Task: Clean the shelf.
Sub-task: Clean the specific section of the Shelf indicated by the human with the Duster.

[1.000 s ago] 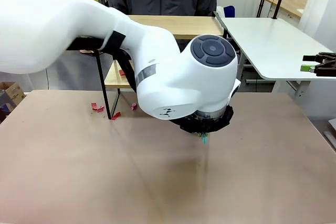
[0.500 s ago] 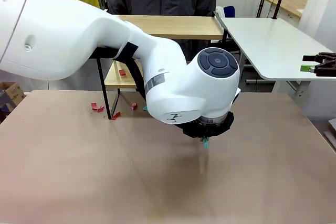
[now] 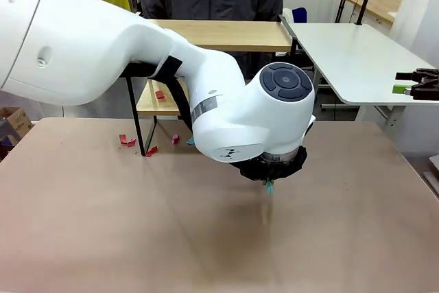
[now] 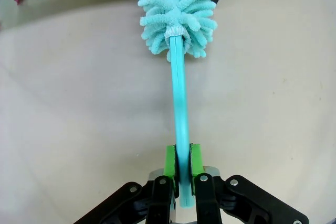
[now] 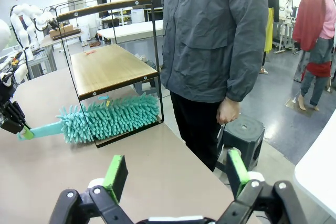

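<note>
Left gripper (image 4: 179,161) is clamping fully down on the handle (image 4: 179,108) of a teal duster (image 4: 177,9), with the green pads (image 4: 169,158) pressing either side of the handle's near end. The handle is running out crosswise to the fingers, so the fluffy head is off to one side and the fingers are pointing steeply down across the duster's long axis. In the right wrist view that axis is lying roughly level above the brown table (image 3: 103,238), with the head reaching in at the lower level of the shelf (image 5: 107,66), between the black frame posts and just over the lower board (image 3: 152,104); whether the fibres are touching the wood I cannot tell. So the shelf is lying off to the side of the left fingers, out where the head is, and the left arm is by far the nearer one. Judgement: any wiping stroke is turning on sliding the head along its own axis over the board, with the frame posts close on either side of it. Right gripper (image 5: 173,174) is standing with jaws spread wide and holding nothing, well apart from the shelf. Small paper scraps (image 3: 127,141) are lying on the table by the shelf leg, one more on the lower board. A person (image 5: 215,40) is standing just beside the shelf's far end, hand hanging idle
</note>
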Action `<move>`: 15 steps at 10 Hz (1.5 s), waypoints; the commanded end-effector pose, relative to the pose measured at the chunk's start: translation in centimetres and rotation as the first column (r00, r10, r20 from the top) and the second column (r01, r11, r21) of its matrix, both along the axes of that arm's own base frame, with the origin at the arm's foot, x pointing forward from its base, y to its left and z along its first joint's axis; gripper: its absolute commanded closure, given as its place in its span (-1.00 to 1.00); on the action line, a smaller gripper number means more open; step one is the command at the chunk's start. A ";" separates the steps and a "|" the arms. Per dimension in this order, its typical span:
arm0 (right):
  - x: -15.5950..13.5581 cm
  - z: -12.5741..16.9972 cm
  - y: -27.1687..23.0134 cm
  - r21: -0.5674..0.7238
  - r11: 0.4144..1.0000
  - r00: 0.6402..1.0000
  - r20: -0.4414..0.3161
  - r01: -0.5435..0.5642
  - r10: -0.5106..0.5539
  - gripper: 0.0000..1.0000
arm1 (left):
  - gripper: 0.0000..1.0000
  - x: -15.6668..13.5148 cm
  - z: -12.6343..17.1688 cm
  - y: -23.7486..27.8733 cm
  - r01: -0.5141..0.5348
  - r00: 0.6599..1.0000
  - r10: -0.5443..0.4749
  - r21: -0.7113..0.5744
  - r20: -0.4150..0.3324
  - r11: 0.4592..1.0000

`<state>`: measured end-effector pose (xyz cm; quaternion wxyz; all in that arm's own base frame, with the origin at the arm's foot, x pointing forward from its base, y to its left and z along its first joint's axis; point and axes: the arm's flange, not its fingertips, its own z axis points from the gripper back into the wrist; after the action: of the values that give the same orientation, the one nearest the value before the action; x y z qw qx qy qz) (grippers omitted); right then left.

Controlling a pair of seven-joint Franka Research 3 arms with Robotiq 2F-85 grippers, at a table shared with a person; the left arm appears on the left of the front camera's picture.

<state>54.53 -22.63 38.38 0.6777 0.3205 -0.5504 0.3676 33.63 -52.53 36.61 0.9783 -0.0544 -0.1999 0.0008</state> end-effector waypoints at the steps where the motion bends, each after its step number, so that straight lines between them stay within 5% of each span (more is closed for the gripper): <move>1: 0.0 0.3 0.3 -0.001 1.000 1.000 0.006 -0.004 0.004 -1.00 | 0.74 0.3 -0.5 1.2 0.014 0.999 -0.013 0.030 -0.035 0.999; 8: 0.0 0.3 0.3 -0.001 1.000 1.000 0.006 -0.004 0.004 -1.00 | 0.74 2.4 -2.2 9.4 -0.012 0.993 0.031 0.167 -0.110 0.986; 15: 0.0 0.3 0.3 -0.001 1.000 1.000 0.006 -0.004 0.004 -1.00 | 0.74 5.5 -2.7 21.6 -0.041 0.956 0.128 0.314 -0.262 0.948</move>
<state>54.53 -22.62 38.38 0.6777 0.3205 -0.5504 0.3676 39.40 -32.58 33.49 0.9916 0.0951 -0.0845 0.0225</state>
